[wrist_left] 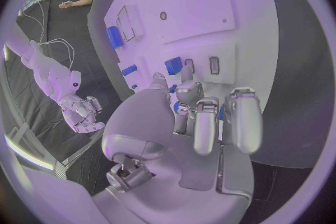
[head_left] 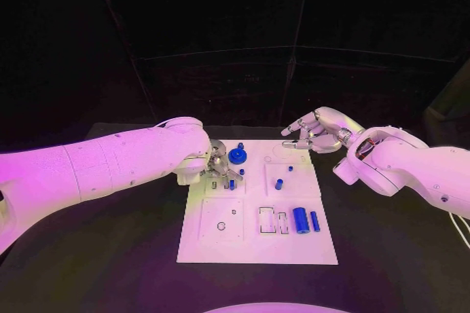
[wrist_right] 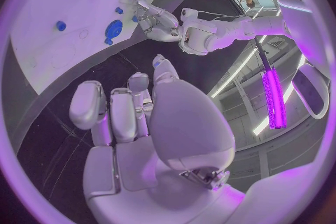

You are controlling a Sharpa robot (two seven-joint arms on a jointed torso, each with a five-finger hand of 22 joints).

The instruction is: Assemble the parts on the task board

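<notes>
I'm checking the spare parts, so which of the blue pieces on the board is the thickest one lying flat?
The fat blue cylinder lying near the board's front right, beside the slimmer blue rod. It is clearly wider than the rod and the small pegs farther back.

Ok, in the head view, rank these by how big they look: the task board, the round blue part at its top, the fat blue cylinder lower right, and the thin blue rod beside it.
1. Task board, by far.
2. Fat blue cylinder.
3. Round blue part.
4. Thin blue rod, somewhat shorter than the cylinder and much narrower.
</notes>
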